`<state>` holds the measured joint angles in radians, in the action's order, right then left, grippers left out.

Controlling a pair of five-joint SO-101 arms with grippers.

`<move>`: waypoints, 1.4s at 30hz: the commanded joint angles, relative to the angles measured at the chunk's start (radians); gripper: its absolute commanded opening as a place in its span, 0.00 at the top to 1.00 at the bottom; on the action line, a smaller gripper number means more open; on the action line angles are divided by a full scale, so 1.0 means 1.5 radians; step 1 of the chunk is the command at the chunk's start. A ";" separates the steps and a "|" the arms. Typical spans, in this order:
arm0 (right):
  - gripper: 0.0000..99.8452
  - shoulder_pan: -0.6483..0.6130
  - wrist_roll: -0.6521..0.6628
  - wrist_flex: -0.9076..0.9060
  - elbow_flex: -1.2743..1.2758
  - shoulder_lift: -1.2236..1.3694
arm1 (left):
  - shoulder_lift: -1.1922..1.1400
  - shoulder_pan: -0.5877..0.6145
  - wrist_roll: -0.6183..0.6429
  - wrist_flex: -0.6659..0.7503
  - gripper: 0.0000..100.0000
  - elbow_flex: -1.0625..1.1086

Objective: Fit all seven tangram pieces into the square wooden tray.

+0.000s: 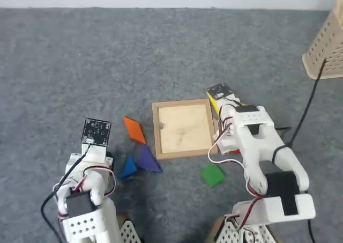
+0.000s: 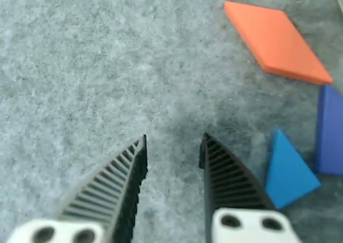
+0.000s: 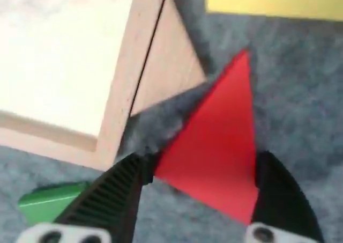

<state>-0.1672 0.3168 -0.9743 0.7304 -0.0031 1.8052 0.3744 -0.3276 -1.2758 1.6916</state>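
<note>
Right gripper (image 3: 201,165) is closing on the red triangle (image 3: 220,130) just right of the tray (image 3: 128,71), best lifted level before crossing the rim; left gripper (image 2: 174,138) hangs open.

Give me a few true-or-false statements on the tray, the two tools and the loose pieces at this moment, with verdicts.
1. The wooden tray holds no pieces. True.
2. The left tool grips the orange piece. False: it is open over bare carpet, and the orange piece lies apart from it.
3. The right tool has the red triangle between its fingers. True.
4. The green piece lies inside the tray. False: it lies on the carpet outside the tray.
</note>
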 commanded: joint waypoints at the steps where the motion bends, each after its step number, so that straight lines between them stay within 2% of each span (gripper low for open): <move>1: 0.79 -0.002 0.008 -0.003 -0.023 0.011 | 0.013 0.003 -0.007 -0.001 0.85 -0.005; 8: 0.85 -0.002 -0.024 -0.006 -0.025 -0.012 | 0.013 0.003 -0.007 -0.001 0.85 -0.005; 17: 0.86 -0.007 -0.048 -0.072 -0.025 -0.204 | 0.013 0.003 -0.007 -0.001 0.85 -0.005; 23: 0.86 -0.010 -0.044 -0.085 -0.033 -0.258 | 0.013 0.003 -0.007 -0.001 0.85 -0.005; 29: 0.86 -0.108 -0.019 -0.148 -0.141 -0.256 | 0.013 0.003 -0.007 -0.001 0.85 -0.005; 35: 0.86 -0.225 0.051 -0.176 -0.260 -0.149 | 0.013 0.004 -0.007 -0.001 0.85 -0.005; 38: 0.86 -0.241 0.098 -0.176 -0.334 -0.056 | 0.013 0.004 -0.007 -0.001 0.85 -0.005; 42: 0.86 -0.247 0.209 -0.176 -0.416 0.054 | 0.013 0.004 -0.007 -0.001 0.85 -0.005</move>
<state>-0.5217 0.5056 -1.2229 0.2286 0.0184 1.8052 0.3744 -0.3291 -1.2758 1.6916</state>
